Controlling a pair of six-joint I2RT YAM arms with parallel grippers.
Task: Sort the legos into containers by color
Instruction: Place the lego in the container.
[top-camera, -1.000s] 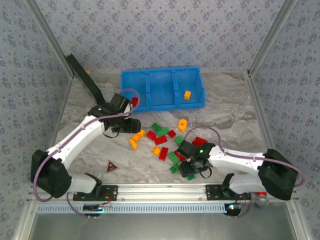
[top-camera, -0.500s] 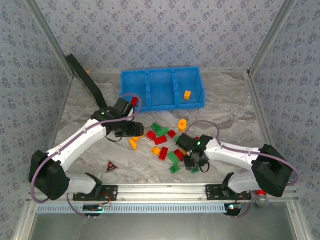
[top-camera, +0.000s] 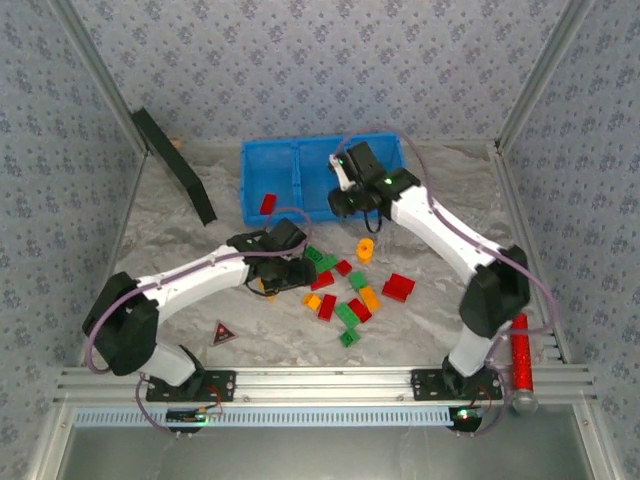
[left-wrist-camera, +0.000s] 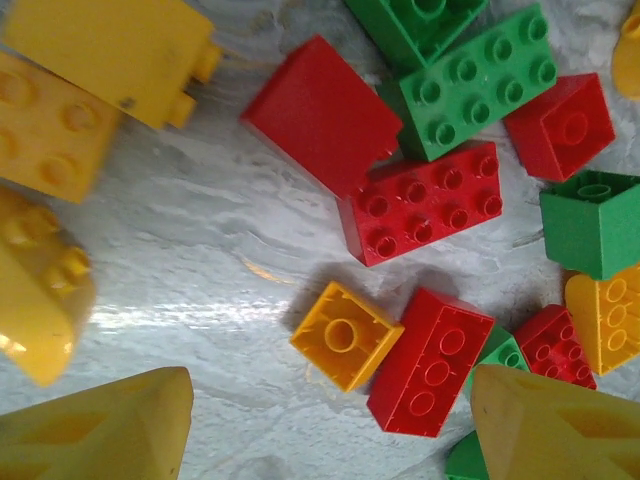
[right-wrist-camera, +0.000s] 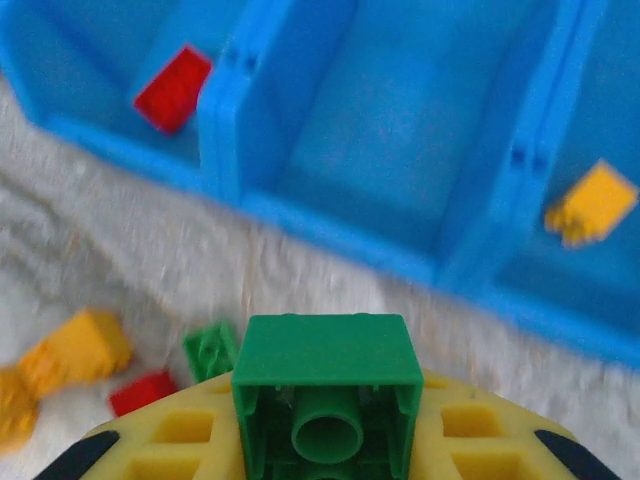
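Our right gripper (top-camera: 347, 198) was clamped on a green brick (right-wrist-camera: 325, 378) at the near wall of the blue bin (top-camera: 300, 214), upper centre, facing the middle compartment (right-wrist-camera: 400, 130). A red brick (right-wrist-camera: 172, 88) lay left and a yellow brick (right-wrist-camera: 595, 205) right, so we judged green belonged there. Our left gripper (top-camera: 283, 270) hung wide open over the loose bricks (left-wrist-camera: 430, 205).

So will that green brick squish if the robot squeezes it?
Probably not: the green brick has sharp, square edges while gripped, so it looks stiff. Its underside is hollow, so it's likely light. Its smooth plastic might slip.
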